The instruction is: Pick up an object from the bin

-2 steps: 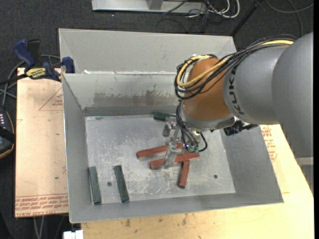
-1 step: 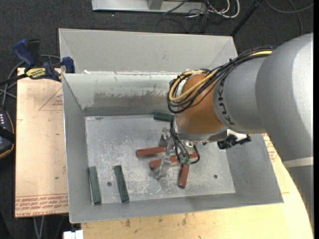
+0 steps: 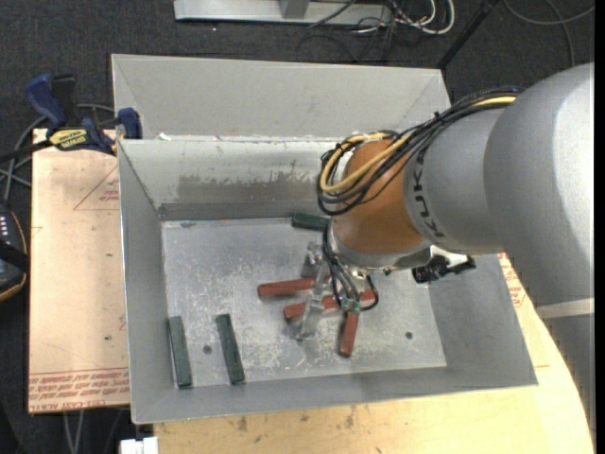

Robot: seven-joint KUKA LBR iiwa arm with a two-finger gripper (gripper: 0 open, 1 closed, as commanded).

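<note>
My gripper reaches down into the middle of the bin, in among a small cluster of red-brown bars. One red-brown bar lies flat just to its left, pointing left. A second red-brown bar lies to its lower right, nearly upright in the view. A third red-brown piece lies right against the gripper, partly hidden by it.
Two dark green bars lie side by side near the bin's front left. Another dark green piece lies by the back wall, partly under the arm's orange cover. The arm covers the bin's right side.
</note>
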